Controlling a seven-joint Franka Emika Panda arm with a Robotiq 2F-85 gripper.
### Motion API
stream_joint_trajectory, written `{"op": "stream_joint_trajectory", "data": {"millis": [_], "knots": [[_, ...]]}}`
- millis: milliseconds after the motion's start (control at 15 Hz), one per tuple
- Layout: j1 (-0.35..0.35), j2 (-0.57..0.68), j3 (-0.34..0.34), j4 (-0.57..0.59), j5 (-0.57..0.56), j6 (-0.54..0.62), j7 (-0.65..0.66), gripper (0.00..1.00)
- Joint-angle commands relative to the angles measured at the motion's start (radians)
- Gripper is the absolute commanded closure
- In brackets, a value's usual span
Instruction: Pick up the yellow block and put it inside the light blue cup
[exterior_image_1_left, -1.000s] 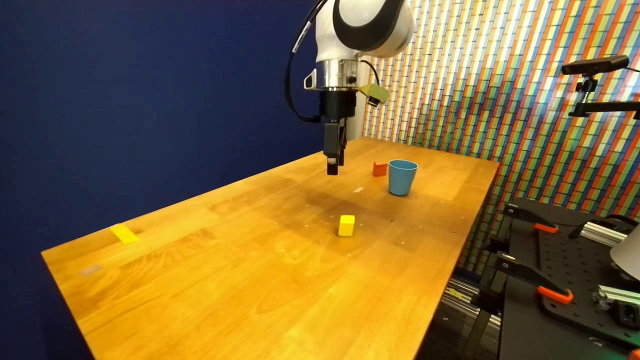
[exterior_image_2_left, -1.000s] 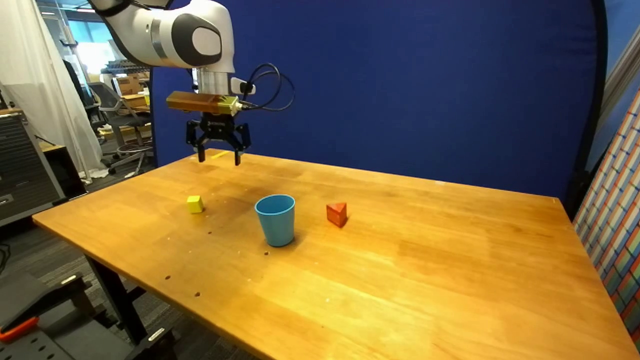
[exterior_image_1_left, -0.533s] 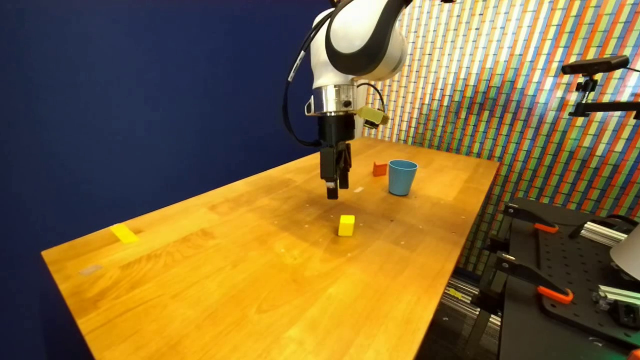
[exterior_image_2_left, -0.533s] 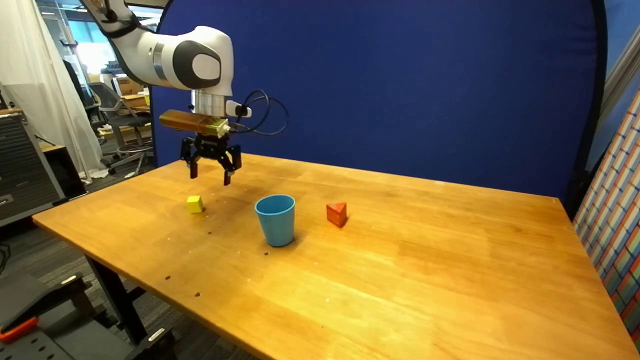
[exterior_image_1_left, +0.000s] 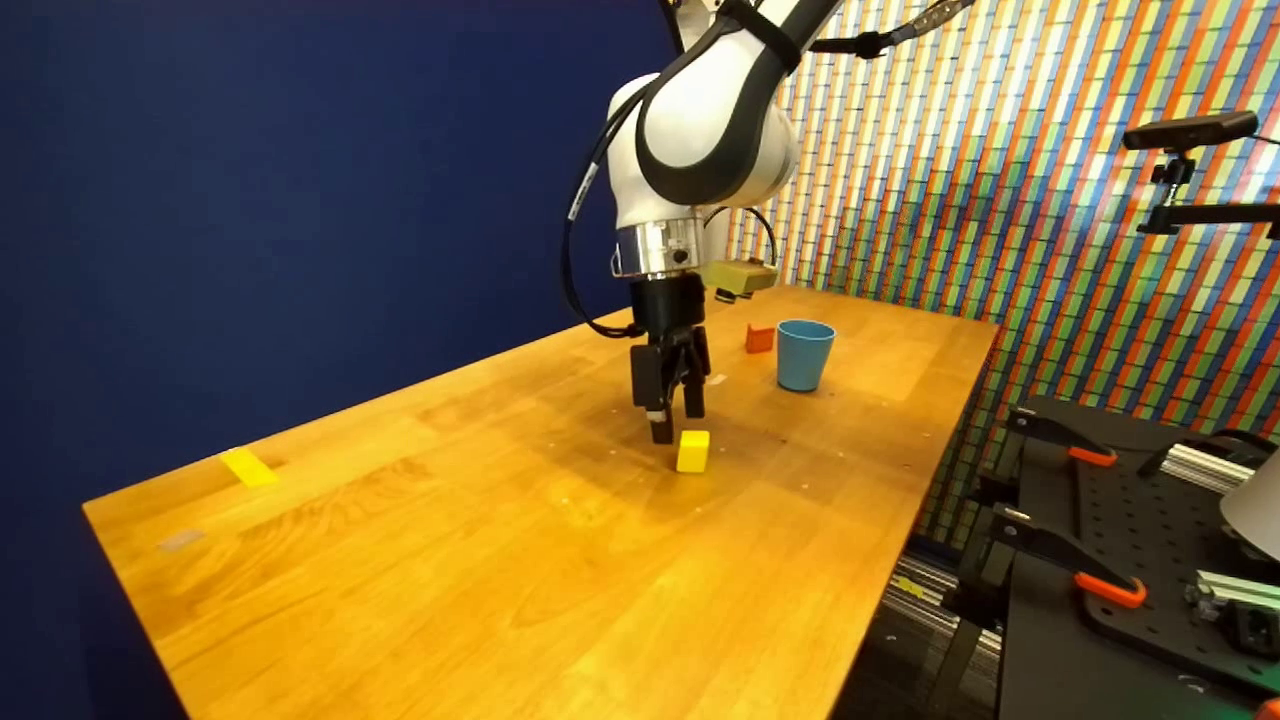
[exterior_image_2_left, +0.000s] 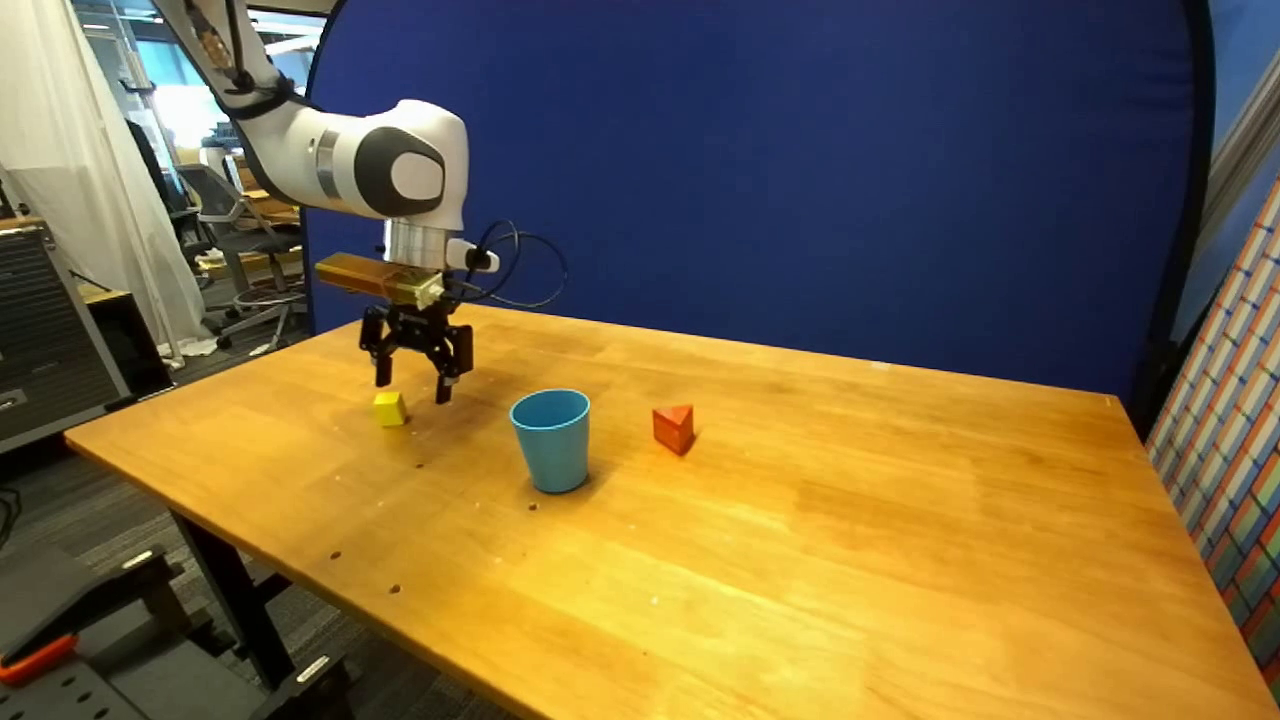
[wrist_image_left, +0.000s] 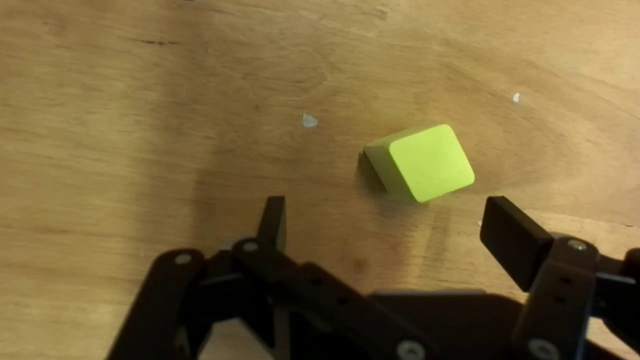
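One yellow block (wrist_image_left: 431, 163) lies past your gripper (wrist_image_left: 386, 215), jaws spread, in wrist view. Ease far and right, square up, lower.

On the table (exterior_image_2_left: 820, 570) in an exterior view, the block (exterior_image_2_left: 389, 409) lies left of the cup (exterior_image_2_left: 554, 450), the wedge (exterior_image_2_left: 672, 429) right.

A: Colours on the bench (exterior_image_2_left: 880, 540)?
B: Honey-brown, grained. Block (exterior_image_1_left: 692, 452) bright yellow, cup (exterior_image_2_left: 556, 452) light blue, both plain; wedge (exterior_image_2_left: 674, 430) orange-red; gripper (exterior_image_2_left: 413, 391) black.
A: Edges, corners?
B: Yellow strip (exterior_image_1_left: 249, 466) near one corner. Dark blue backdrop (exterior_image_1_left: 300, 200) along a long edge. Wall (exterior_image_1_left: 1050, 220) past a short edge: narrow multicoloured stripes.
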Motion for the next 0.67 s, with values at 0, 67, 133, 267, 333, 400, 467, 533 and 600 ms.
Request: {"op": "stream_joint_trajectory", "data": {"millis": [0,67,133,267,333,400,467,533,600], "knots": [[0.029,0.024,0.002,0.021,0.025,-0.033,0.07,0.0],[0.037,0.028,0.001,0.02,0.024,-0.034,0.088,0.0],[0.043,0.033,0.0,0.02,0.023,-0.038,0.103,0.25],[0.058,0.04,0.001,0.019,0.025,-0.039,0.132,0.34],[0.063,0.04,-0.001,0.016,0.026,-0.037,0.147,0.44],[0.066,0.036,-0.005,0.009,0.025,-0.032,0.162,0.51],[0.065,0.03,-0.006,0.005,0.027,-0.031,0.173,0.57],[0.066,0.024,-0.011,-0.003,0.025,-0.026,0.188,0.66],[0.063,0.011,-0.018,-0.015,0.025,-0.022,0.202,0.73]]}}
